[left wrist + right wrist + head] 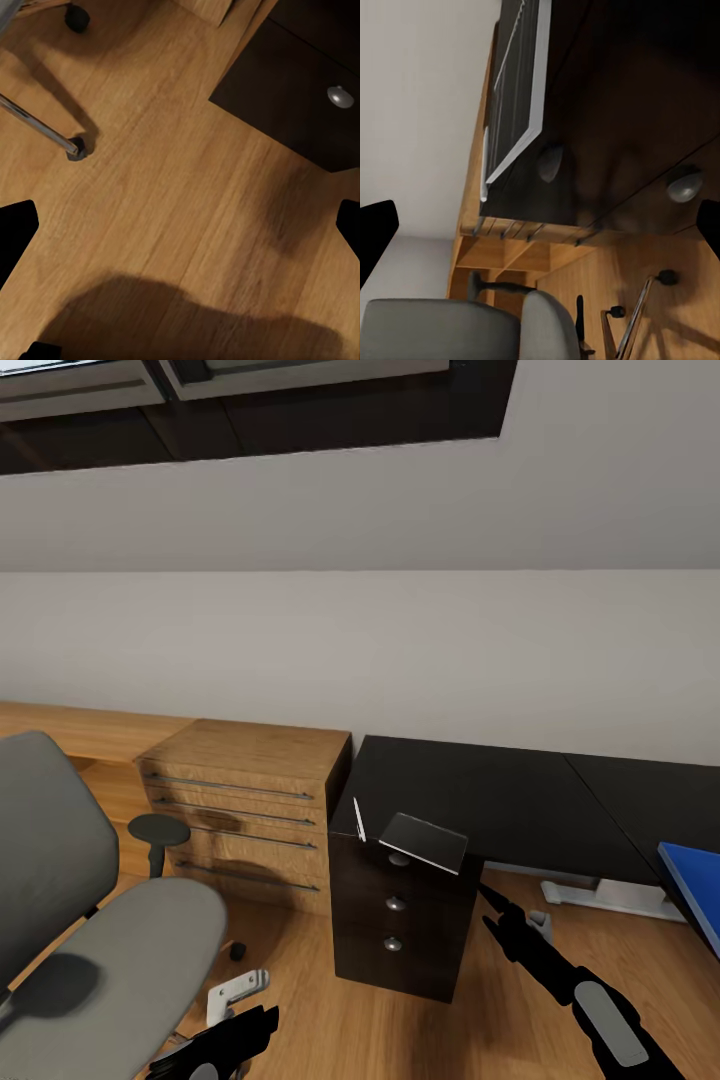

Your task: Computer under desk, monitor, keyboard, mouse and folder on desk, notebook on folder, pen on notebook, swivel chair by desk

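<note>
Right gripper [500,915]: open, holds nothing | left gripper [262,1025]: open, holds nothing | notebook [425,841]: on dark worktop [520,800] | pen [358,819]: beside it

Glossy black arms, grey oval panel on the right forearm [610,1022].

i see a plain pale grey wall [400,650] under a dark-framed window [300,400], warm wooden plank floor [330,1020] below. a light oak chest of drawers [240,800] stands just beside a dark brown drawer pedestal with round metal knobs [400,930].
</note>
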Available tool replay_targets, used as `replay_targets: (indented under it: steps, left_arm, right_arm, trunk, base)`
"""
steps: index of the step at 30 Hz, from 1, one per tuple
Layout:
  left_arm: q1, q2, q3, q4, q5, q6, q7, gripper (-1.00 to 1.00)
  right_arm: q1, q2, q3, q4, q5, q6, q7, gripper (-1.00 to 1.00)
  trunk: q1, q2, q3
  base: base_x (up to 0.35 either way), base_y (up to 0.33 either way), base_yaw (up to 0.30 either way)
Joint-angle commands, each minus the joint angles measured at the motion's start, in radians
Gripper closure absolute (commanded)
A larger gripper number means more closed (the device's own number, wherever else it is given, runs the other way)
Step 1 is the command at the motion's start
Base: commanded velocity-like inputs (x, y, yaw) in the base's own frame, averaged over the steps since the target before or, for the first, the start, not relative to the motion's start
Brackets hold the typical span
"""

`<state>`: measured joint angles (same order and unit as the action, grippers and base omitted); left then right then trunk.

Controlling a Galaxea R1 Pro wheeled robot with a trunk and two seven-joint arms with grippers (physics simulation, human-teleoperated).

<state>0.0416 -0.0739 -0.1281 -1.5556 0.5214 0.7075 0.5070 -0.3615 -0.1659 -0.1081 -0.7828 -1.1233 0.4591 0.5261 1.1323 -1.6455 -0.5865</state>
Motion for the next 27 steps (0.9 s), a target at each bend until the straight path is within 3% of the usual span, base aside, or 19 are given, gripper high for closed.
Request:
replay_targets:
  steps: [1,5,9,13,14,15,19,27]
  left_arm:
    - [0.0,0.001,0.0,0.0,0.011,0.0,0.009,-1.0]
    - [0.0,0.001,0.001,0.001,0.011,0.0,0.009,-1.0]
    - [0.0,0.003,0.001,0.002,0.011,-0.001,0.009,-1.0]
    - [0.0,0.003,0.001,0.002,0.011,0.0,0.009,-1.0]
    - [0.0,0.003,0.001,0.002,0.011,0.0,0.008,-1.0]
    - [0.0,0.003,0.001,0.002,0.01,0.0,0.008,-1.0]
    - [0.0,0.003,0.001,0.002,0.009,0.0,0.008,-1.0]
    - [0.0,0.003,0.001,0.002,0.009,0.0,0.008,-1.0]
  right_arm:
    - [0.0,0.001,-0.001,0.0,-0.007,0.003,-0.001,-1.0]
    - [0.0,0.002,0.004,0.002,-0.005,-0.028,-0.011,-1.0]
    - [0.0,0.035,0.002,0.001,-0.005,-0.055,-0.06,-1.0]
    - [-0.001,0.051,0.002,0.0,-0.006,-0.095,-0.081,-1.0]
    - [-0.001,0.06,0.002,-0.001,-0.005,-0.124,-0.085,-1.0]
    - [-0.002,0.085,0.004,-0.001,-0.002,-0.223,-0.09,-1.0]
    - [-0.002,0.107,0.009,0.0,0.0,-0.345,-0.092,-1.0]
    - [-0.001,0.148,0.011,0.0,0.004,-0.413,-0.092,-1.0]
  trunk:
    - [0.0,0.0,-0.001]
    - [0.0,0.0,-0.001]
    - [0.0,0.0,-0.001]
    - [0.0,0.0,-0.001]
    - [0.0,0.0,-0.001]
    - [0.0,0.0,-0.001]
    - [0.0,0.0,-0.001]
    - [0.0,0.0,-0.001]
  base:
    - [0.0,0.0,0.0]
    - [0.002,0.0,0.0]
    - [0.11,0.0,0.0]
    - [0.054,0.0,0.0]
    - [0.022,0.0,0.0]
    - [0.007,0.0,0.0]
    - [0.004,0.0,0.0]
    - [0.0,0.0,0.0]
